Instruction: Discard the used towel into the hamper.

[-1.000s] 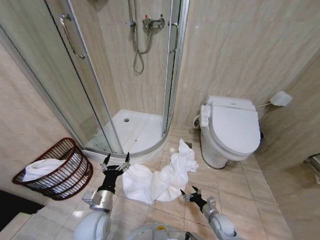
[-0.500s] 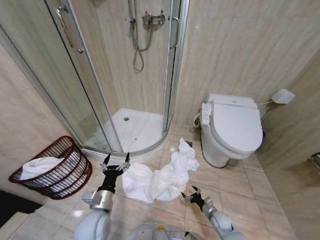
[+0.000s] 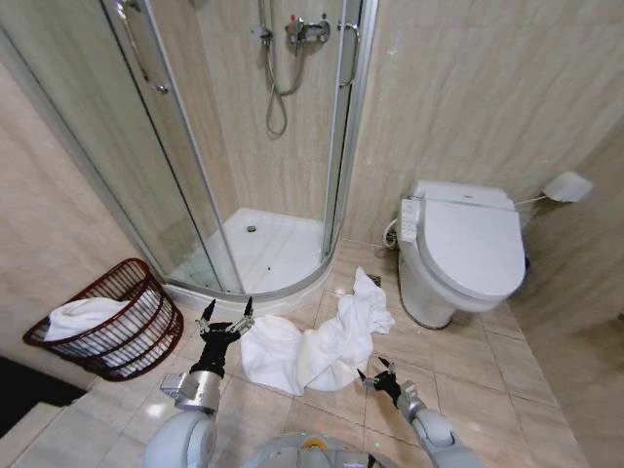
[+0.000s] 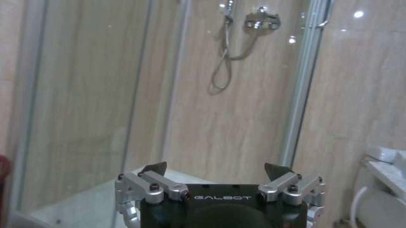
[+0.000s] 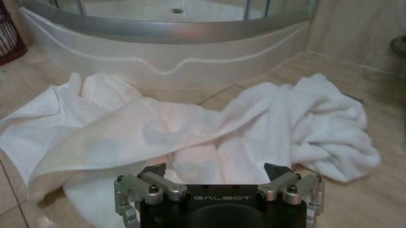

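A white used towel (image 3: 322, 346) lies crumpled on the tiled floor in front of the shower; the right wrist view shows the towel (image 5: 190, 133) spread just ahead of the fingers. The dark reddish-brown wicker hamper (image 3: 146, 336) stands tilted at the left wall with a white cloth (image 3: 83, 317) inside. My left gripper (image 3: 225, 312) is open, raised at the towel's left edge between towel and hamper, pointing toward the shower (image 4: 216, 171). My right gripper (image 3: 379, 371) is open, low at the towel's near right edge (image 5: 216, 173).
A curved glass shower enclosure (image 3: 263, 234) with a raised white base stands behind the towel. A white toilet (image 3: 468, 253) with closed lid sits at the right. Bare floor tiles (image 3: 468, 361) lie between towel and toilet.
The head camera has shifted, so the whole scene has slid slightly. The right gripper sits a little lower and farther right in the picture. The towel and hamper have not moved.
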Robot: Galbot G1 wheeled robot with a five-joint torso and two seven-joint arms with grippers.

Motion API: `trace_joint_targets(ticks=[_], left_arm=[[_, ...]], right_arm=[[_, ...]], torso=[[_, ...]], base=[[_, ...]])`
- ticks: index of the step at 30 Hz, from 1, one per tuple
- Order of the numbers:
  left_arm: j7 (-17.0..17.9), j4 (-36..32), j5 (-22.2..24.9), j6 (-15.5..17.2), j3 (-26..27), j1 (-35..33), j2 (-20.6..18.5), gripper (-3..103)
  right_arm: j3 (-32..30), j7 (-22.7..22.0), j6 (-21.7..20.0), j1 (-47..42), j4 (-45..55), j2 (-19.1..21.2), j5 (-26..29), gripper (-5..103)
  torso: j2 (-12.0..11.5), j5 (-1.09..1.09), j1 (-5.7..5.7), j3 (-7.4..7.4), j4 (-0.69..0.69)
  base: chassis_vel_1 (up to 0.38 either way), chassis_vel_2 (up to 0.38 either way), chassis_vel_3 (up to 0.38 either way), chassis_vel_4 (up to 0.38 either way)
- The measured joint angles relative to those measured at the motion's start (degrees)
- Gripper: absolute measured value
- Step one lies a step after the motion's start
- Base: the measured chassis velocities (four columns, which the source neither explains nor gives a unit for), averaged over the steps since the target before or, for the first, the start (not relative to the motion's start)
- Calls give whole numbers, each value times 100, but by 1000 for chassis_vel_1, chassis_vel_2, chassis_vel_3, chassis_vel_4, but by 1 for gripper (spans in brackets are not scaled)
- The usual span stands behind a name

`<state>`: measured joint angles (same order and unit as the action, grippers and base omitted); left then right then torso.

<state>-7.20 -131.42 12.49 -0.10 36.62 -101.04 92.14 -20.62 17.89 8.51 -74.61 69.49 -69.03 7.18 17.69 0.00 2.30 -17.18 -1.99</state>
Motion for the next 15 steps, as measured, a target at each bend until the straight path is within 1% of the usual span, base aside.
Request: trace_joint_targets(ticks=[2,9,13,15], left_arm=[[0,0,0,0,0,0,0,100],[0,0,0,0,0,0,0,100],[0,0,0,0,0,0,0,100],[0,0,0,0,0,0,0,100]], right_arm=[[9,-41,5,58,-14,28,-2,100],[82,-144,41,244,-224,98,-2,100],[116,-137,110,395,-468,126,16,100],[229,-90,118,515,-556,181,159,100]], torso=[[-73,0,-18,54,-1],[-217,0,-70,147,0],[-252,1,-77,175,1],[-258,-2,-77,182,1]], base=[[59,57,30,60],[17,19,13,15],[0,0,0,0],[0,0,0,0]])
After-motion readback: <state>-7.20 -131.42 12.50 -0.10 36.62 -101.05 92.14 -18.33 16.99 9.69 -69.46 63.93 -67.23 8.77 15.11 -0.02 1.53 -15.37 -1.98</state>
